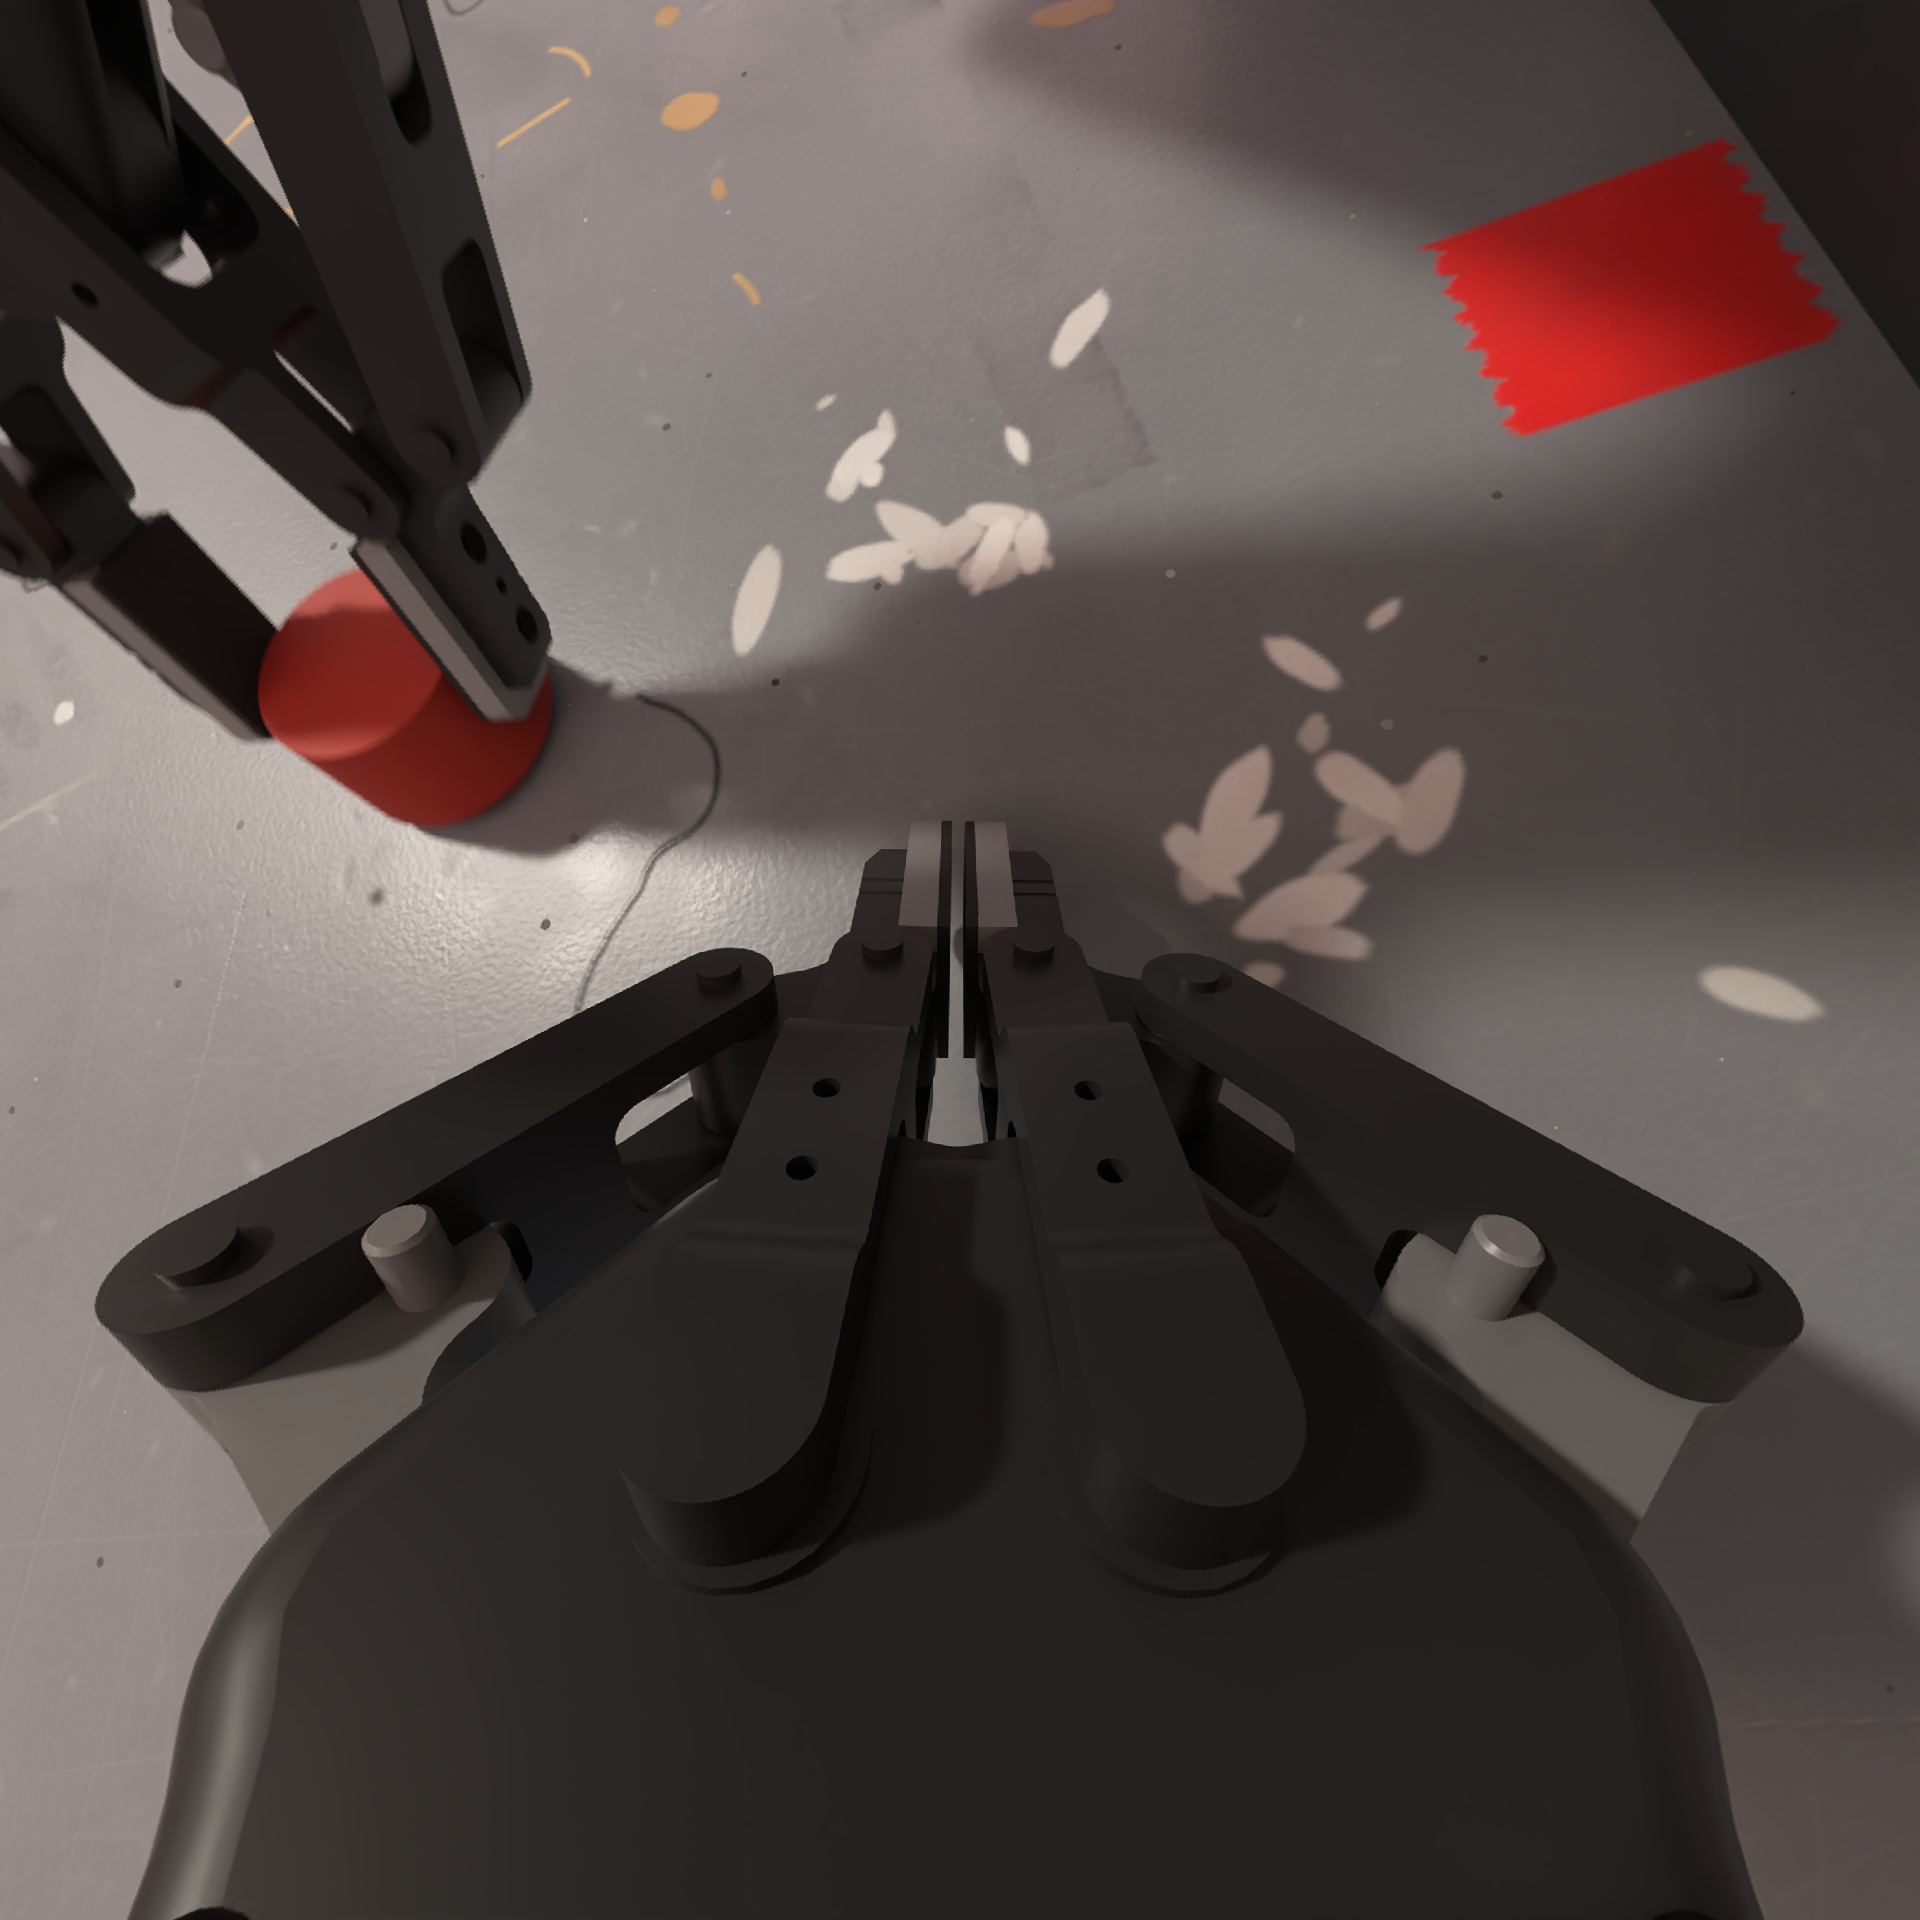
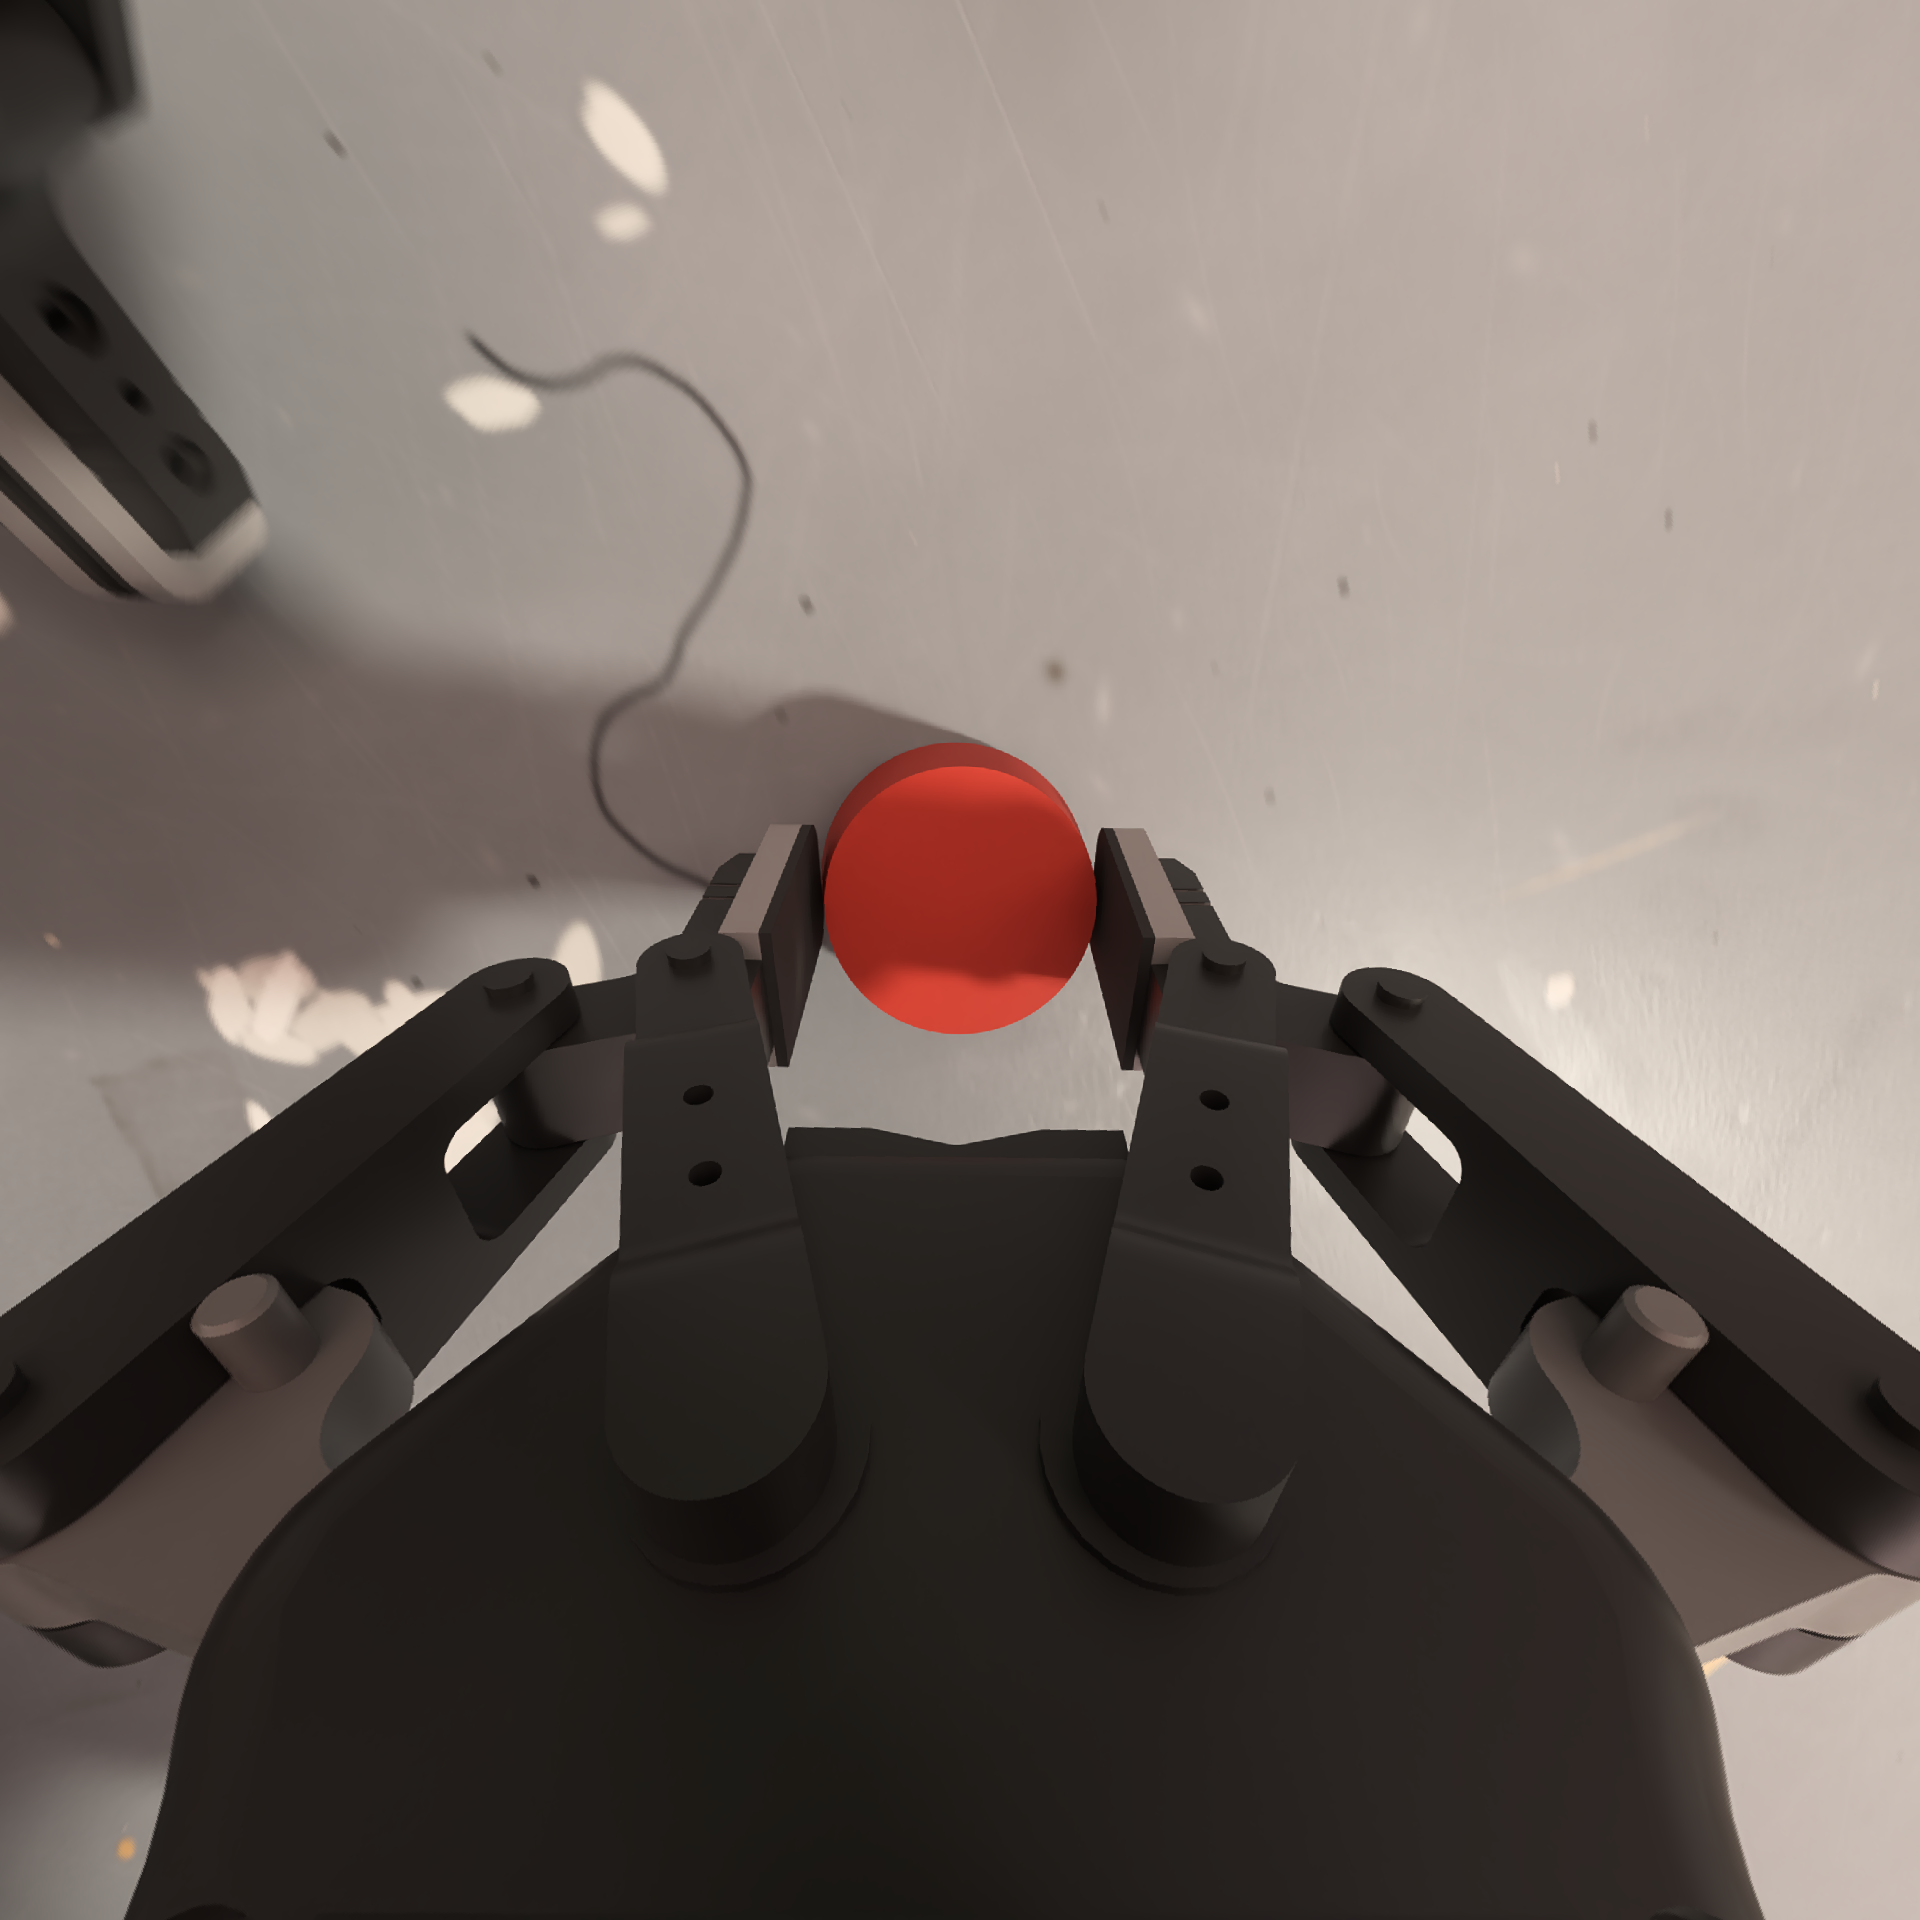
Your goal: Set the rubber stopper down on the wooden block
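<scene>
The right gripper (image 2: pixel 958 940) has its pads against the red stopper (image 2: pixel 958 894), upright on the grey table (image 2: pixel 1455 416), while the left gripper (image 1: pixel 958 873) idles pinched together, empty; grasping done, I'd say, lifting next, block unseen.

Both wrist views look steeply down, close over the table (image 1: pixel 935 260); each shows the red stopper (image 2: pixel 958 894) and the other tool.

Red tape strip (image 1: pixel 1631 296), pale flecks (image 1: pixel 940 540) — perhaps paint — on grey tabletop (image 1: pixel 312 997)

Red stopper (image 2: pixel 958 894); grey table (image 2: pixel 1455 416) with pale flecks.
</scene>
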